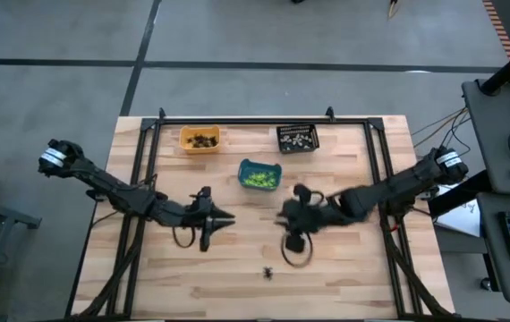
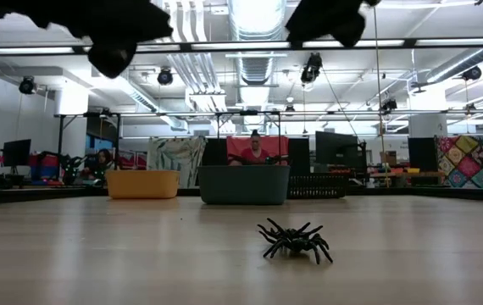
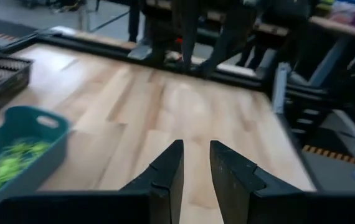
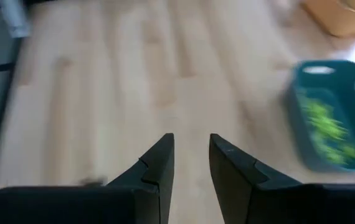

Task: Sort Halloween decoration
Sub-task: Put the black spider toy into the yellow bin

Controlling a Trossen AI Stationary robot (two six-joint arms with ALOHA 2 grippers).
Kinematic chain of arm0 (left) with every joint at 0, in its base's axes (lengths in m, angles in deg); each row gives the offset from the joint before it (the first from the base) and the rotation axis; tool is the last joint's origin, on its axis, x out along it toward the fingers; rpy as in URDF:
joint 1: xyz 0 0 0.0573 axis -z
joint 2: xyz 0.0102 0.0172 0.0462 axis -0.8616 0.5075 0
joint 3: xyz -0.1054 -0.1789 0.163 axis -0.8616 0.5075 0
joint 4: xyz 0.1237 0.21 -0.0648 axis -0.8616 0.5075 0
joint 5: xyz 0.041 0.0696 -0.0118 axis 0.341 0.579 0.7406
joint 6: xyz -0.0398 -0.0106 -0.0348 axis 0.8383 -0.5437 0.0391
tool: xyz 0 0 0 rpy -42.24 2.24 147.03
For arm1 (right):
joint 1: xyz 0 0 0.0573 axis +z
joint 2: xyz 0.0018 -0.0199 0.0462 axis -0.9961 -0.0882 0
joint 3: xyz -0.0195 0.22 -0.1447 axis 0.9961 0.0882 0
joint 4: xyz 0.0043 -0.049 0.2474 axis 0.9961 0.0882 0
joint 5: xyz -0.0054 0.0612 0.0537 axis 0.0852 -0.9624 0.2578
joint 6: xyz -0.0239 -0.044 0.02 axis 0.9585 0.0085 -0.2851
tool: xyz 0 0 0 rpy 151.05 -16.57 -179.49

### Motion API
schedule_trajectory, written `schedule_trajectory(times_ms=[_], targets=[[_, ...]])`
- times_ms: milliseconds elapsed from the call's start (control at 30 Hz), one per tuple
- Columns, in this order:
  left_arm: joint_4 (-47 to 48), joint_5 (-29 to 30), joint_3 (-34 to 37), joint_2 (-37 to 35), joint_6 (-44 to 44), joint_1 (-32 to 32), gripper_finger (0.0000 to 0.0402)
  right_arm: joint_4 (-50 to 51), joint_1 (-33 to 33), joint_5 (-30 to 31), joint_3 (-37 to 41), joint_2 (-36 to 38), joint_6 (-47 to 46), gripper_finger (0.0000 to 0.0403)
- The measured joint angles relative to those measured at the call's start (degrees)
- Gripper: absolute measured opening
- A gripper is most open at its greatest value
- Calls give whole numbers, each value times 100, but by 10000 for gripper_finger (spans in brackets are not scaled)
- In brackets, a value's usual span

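Note:
One black spider decoration (image 1: 267, 272) (image 2: 294, 240) stands on its legs on the wooden table, near the front edge. Lime green decorations (image 1: 259, 179) lie in the teal bin (image 1: 275, 169). Dark ones lie in the orange bin (image 1: 186, 134) and pale ones in the black bin (image 1: 284, 146). My left gripper (image 1: 228, 217) (image 3: 195, 163) hovers open over the table's middle, left of the spider and farther back. My right gripper (image 1: 282, 216) (image 4: 191, 155) hovers open just right of it, facing it. Bare wood shows between both pairs of fingers.
The three bins stand in the far half of the table; in the low view they show as orange (image 2: 142, 184), teal (image 2: 244, 184) and black (image 2: 318, 186). A dark metal frame (image 1: 152, 170) runs along the table's left, far and right edges. Bare wood surrounds the spider.

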Motion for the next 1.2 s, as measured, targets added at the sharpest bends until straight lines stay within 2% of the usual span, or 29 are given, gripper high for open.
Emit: schedule_trajectory(times_ms=[233, 400, 733, 900, 1200], targets=[[-1001, 679, -2, 566, -24, 746, 62, -1059, 889, 14, 386, -92, 170, 82], [-1943, 696, -2, 1295, -50, 927, 62, -1137, 1157, 13, 470, -320, 299, 82], [-3258, 692, -95, 2603, 249, 1041, 62, -1436, 1431, -32, 473, -1043, 293, 82], [-3120, 685, -587, 2844, 208, 1180, 62, -1771, 1472, 13, 461, -1608, 301, 82], [-1649, 695, -1514, 2856, 23, 1227, 62, -2845, 1448, 191, 461, -2614, 600, 74]])
